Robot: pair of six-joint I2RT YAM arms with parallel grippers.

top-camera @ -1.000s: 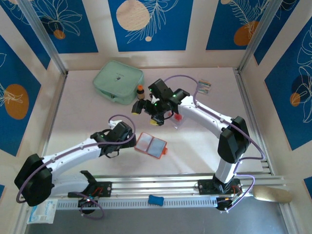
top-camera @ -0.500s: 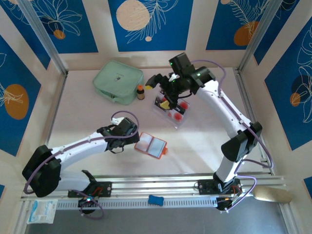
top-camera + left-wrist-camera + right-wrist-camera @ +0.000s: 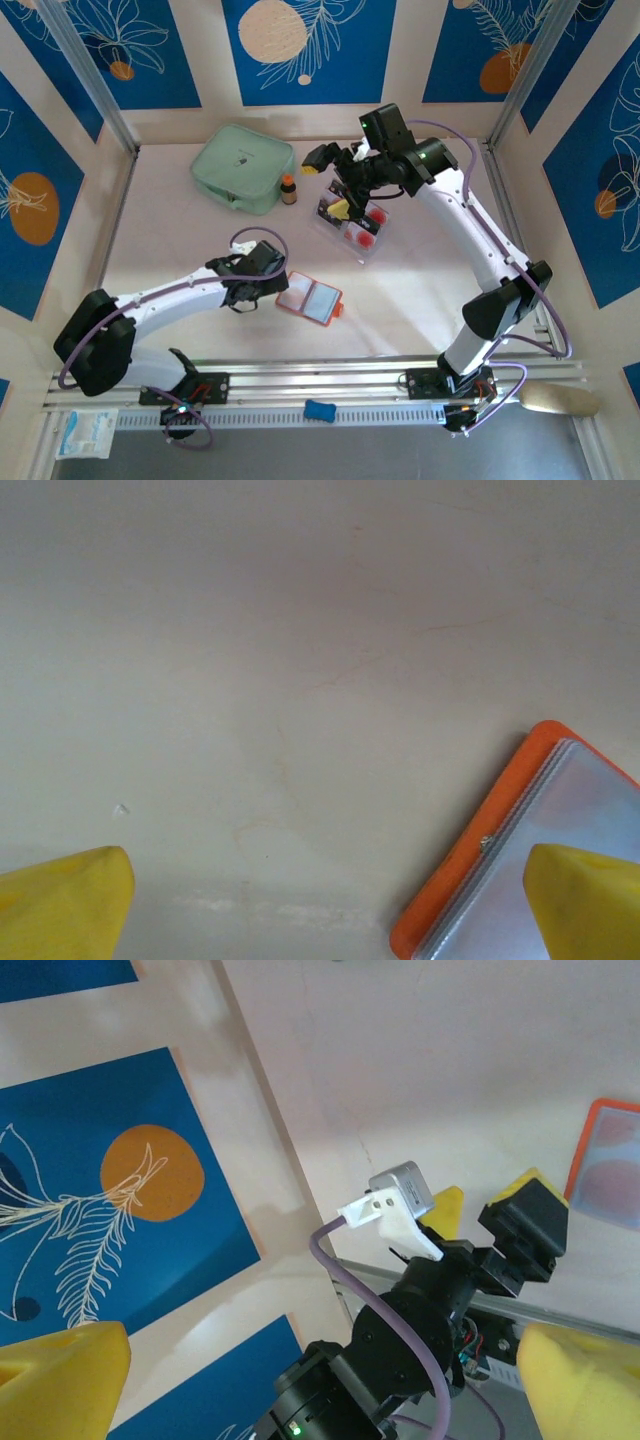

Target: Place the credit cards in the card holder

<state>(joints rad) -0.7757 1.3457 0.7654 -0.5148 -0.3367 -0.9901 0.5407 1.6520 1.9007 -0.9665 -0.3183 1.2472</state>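
Pale tabletop [image 3: 170, 240] within blue-panelled walls [image 3: 330, 60]: credit cards [image 3: 358, 226] lie under the right gripper [image 3: 328, 188]; card holder [image 3: 310, 298] lies open beside the left gripper [image 3: 320, 900]. Both grippers gape, empty. The cards are probably light, stiff and slick, best pinched across an exposed edge.

Bright, even light; soft faint shadows; wrist views clear, edges sharp.

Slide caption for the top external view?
Both open: left gripper beside the unfolded card holder, right gripper near the credit cards.
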